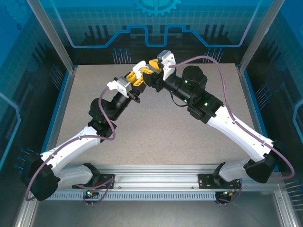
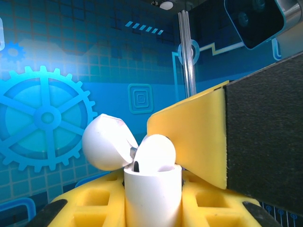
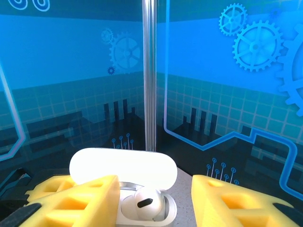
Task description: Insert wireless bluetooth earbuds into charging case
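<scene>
The white charging case (image 2: 151, 203) stands upright between the yellow fingers of my left gripper (image 2: 152, 189), which is shut on it. Its domed lid (image 2: 106, 142) is swung open to the left. One glossy white earbud (image 2: 156, 151) sits in the case mouth, its head poking above the rim. A yellow finger (image 2: 199, 137) of my right gripper reaches in beside that earbud. In the right wrist view the same earbud (image 3: 146, 202) rests in the case under the raised lid (image 3: 123, 165), and my right gripper (image 3: 154, 201) stands open around it. Both grippers (image 1: 140, 75) (image 1: 154, 66) meet above the table's back centre.
The speckled grey table (image 1: 151, 127) spreads out in front of the arms. An aluminium post (image 3: 149, 71) and blue printed panels close off the back, and metal frame rails (image 1: 61, 118) run along the sides.
</scene>
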